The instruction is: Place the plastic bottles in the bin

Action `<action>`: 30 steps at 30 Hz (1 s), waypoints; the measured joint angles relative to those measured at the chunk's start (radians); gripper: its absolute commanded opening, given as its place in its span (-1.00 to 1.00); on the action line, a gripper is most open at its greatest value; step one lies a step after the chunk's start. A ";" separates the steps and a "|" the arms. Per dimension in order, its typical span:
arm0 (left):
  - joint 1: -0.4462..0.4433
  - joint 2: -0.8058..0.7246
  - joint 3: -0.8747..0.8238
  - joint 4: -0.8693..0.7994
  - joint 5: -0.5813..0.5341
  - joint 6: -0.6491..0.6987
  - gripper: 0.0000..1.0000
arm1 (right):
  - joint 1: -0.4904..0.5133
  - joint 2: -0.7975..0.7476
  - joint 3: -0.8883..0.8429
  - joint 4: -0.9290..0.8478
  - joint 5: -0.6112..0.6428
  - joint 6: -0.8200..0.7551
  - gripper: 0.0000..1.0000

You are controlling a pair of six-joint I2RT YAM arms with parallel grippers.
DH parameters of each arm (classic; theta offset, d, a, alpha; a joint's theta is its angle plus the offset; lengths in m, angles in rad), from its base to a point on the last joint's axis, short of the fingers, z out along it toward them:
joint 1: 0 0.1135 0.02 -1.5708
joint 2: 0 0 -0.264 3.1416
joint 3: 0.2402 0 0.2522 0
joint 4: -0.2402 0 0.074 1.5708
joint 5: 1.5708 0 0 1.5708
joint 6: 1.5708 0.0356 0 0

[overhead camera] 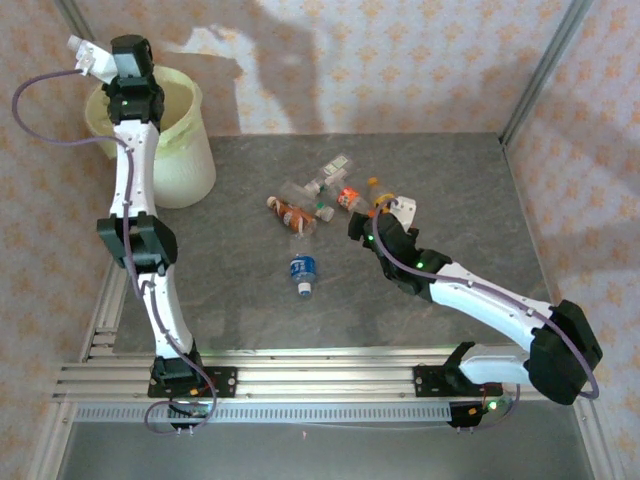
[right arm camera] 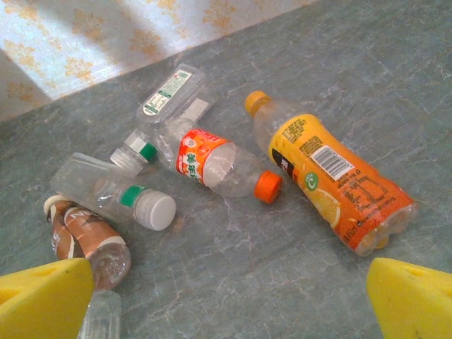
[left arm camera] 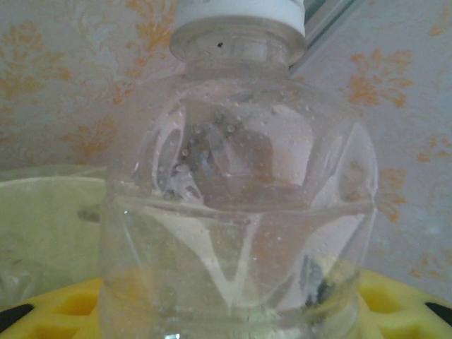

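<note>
Over the bin [overhead camera: 185, 150], above its far left rim, my left jaws [overhead camera: 103, 62] are opening around a clear white-capped bottle [left arm camera: 240, 198]. It sits between the yellow pads [left arm camera: 63, 311], so I judge it all but delivered, though not yet dropped. What already lies in the bin I cannot tell, since my left arm [overhead camera: 130, 190] covers most of its mouth. The greater part of the work seems left. Right of the bin and well apart from it, a heap of bottles waits on the table [overhead camera: 450, 180], and my right jaws [right arm camera: 226, 304] hang over it spread wide and empty. In that heap I make out an orange-labelled juice bottle [right arm camera: 339, 183], a red-labelled bottle with an orange cap [right arm camera: 219, 166], a clear bottle with a green and white label [right arm camera: 169, 95], a clear bottle with a white cap and green band [right arm camera: 113, 191] and a brown-labelled bottle [right arm camera: 85, 240]. A blue-labelled bottle [overhead camera: 303, 270] lies with its base against the brown-labelled one, about as far from the bin as the heap. Several in the heap touch or cross one another, so lifting one will likely roll its neighbours. The juice bottle lies a little apart from them and looks the easiest pick. My left arm must also leave the bin before the right can reach it.
</note>
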 measured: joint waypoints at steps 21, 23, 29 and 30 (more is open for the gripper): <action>-0.003 0.078 0.118 -0.182 0.232 -0.012 1.00 | 0.000 0.026 0.058 -0.026 -0.026 0.008 0.98; -0.011 0.066 0.118 -0.190 0.254 0.016 1.00 | 0.000 0.022 0.052 -0.026 -0.026 0.009 0.98; -0.105 -0.066 0.055 -0.211 0.276 0.119 0.99 | 0.000 0.001 0.027 -0.026 -0.025 0.024 0.98; -0.129 -0.109 0.017 -0.207 0.282 0.137 1.00 | 0.000 -0.005 0.019 -0.026 -0.025 0.024 0.98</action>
